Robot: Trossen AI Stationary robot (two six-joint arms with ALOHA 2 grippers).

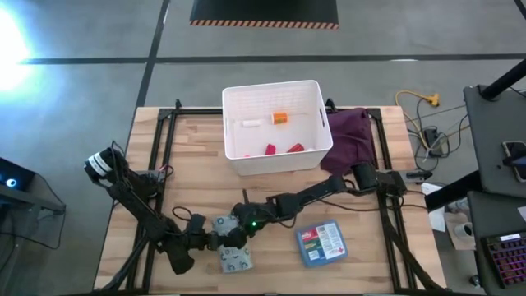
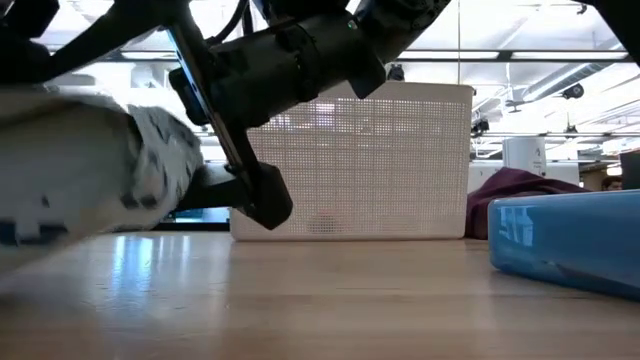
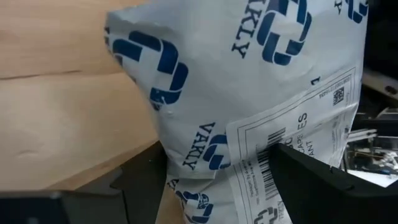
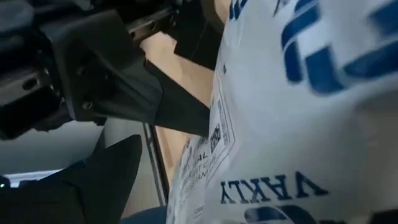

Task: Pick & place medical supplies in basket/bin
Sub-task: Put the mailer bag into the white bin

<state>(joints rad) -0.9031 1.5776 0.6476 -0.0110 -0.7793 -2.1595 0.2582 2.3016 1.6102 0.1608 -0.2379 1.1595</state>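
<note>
Soft packet (image 1: 233, 256): pale grey-white pouch printed with blue ring logos and a barcode label, crinkled and pliable, held up by the left gripper above the near edge of the wooden table (image 1: 197, 156) where both grippers are meeting.

Left gripper (image 1: 215, 240): reaching in from the left, its dark fingers (image 3: 311, 177) holding the packet's labelled end, one on each face.

Right gripper (image 1: 245, 224): coming in low from the right, just beside the left one and directly above the packet; the wrist view is filling with packet film pressing against its fingers (image 4: 112, 171), but they are open, not pinching it.

Basket (image 1: 275, 158): white rectangular plastic tub with perforated walls, standing well beyond both grippers. It is holding an orange bottle (image 1: 280, 118), a small white tube (image 1: 251, 123) and two red items (image 1: 282, 149) along the near wall.

First-aid box (image 1: 320, 244): flat, blue, hard-edged, with a red-and-white label, sitting near the right gripper on its right, apart from the packet.

Purple cloth (image 1: 349, 136): dark, rumpled fabric lying against the basket's right side.
</note>
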